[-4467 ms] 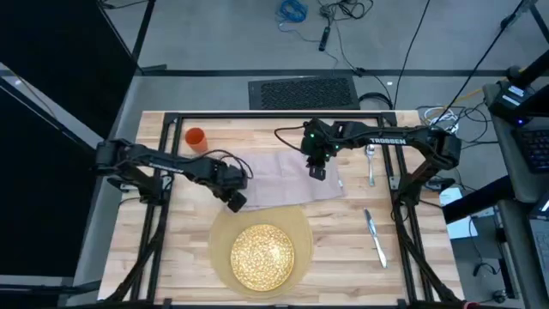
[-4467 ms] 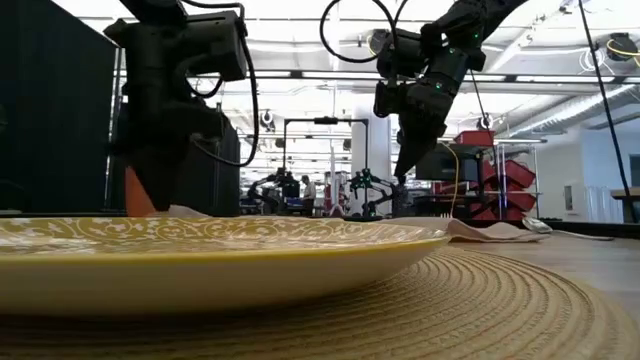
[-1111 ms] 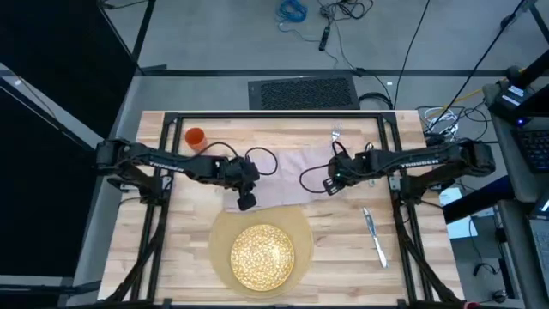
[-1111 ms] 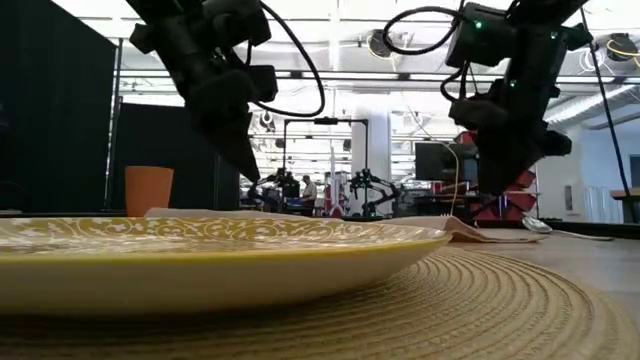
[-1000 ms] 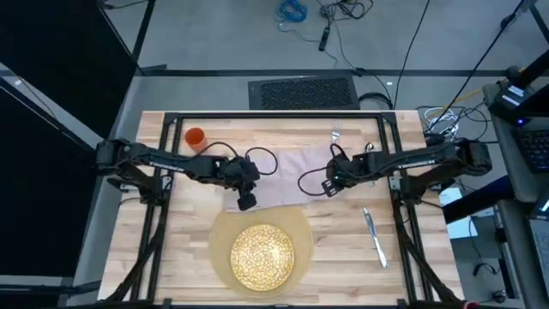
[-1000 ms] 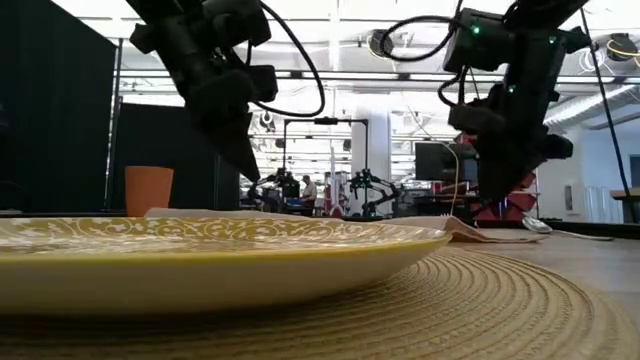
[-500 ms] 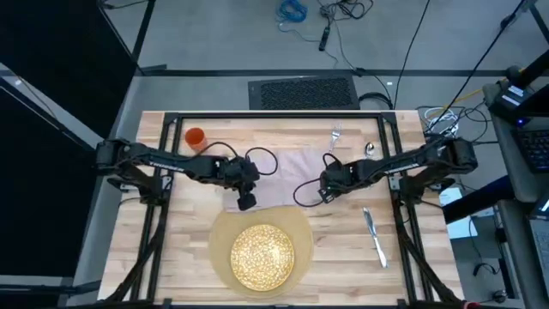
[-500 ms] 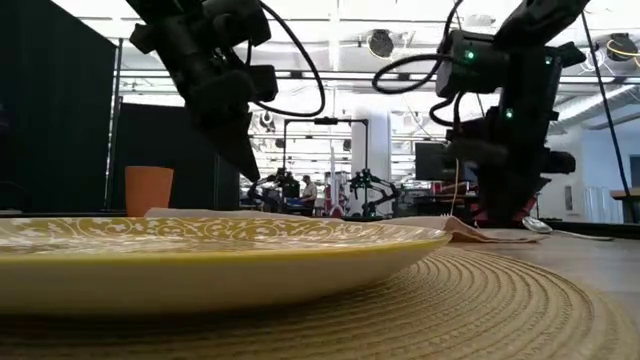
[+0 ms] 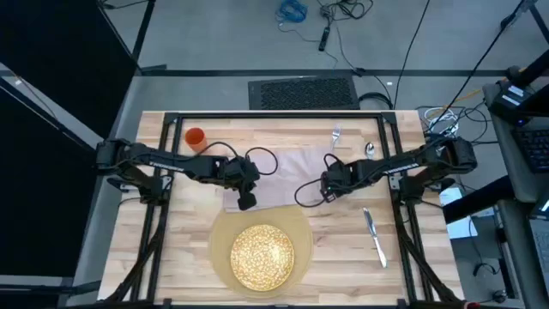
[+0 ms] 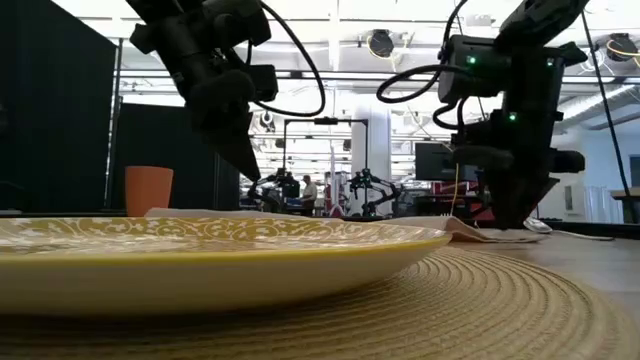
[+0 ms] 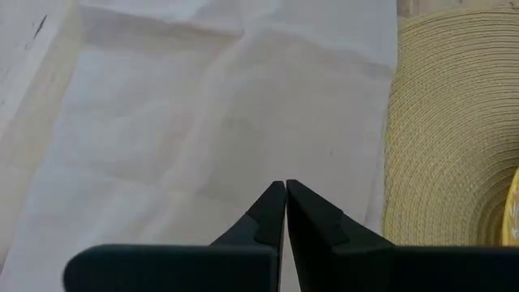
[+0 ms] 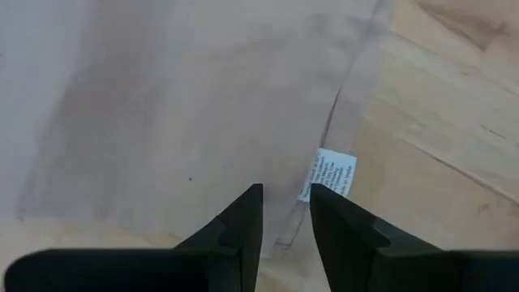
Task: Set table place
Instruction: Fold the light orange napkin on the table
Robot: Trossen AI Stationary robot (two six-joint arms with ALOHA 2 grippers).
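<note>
The pinkish-grey napkin [image 9: 279, 176] lies spread flat on the table [image 9: 171, 249], just beyond the round tan mat [image 9: 219, 240]. The gold-speckled plate [image 9: 260, 256] sits on the mat. My left gripper [image 11: 285, 186] is shut and hovers above the napkin's left near part, clear of it in the low view [image 10: 250, 172]. My right gripper [image 12: 285, 191] is open by a narrow gap, low over the napkin's right edge, next to a white tag [image 12: 328, 174]. The orange cup [image 9: 196, 137] stands far left. My right gripper points down at the napkin's right edge [image 12: 324, 138], near its near corner, with a finger on either side of the edge. I cannot tell whether the fingertips [image 10: 518, 222] touch the cloth. The napkin lies flat on the table.
A fork [image 9: 336, 136] and a spoon [image 9: 370, 148] lie far right, beyond my right arm. A knife [image 9: 375, 236] lies near right. The black rail frame [image 9: 274, 114] runs around the tabletop. Bare wood shows left of the mat.
My right gripper has come down toward the napkin's right edge and shifted a little toward the table's near edge. The napkin has stayed flat.
</note>
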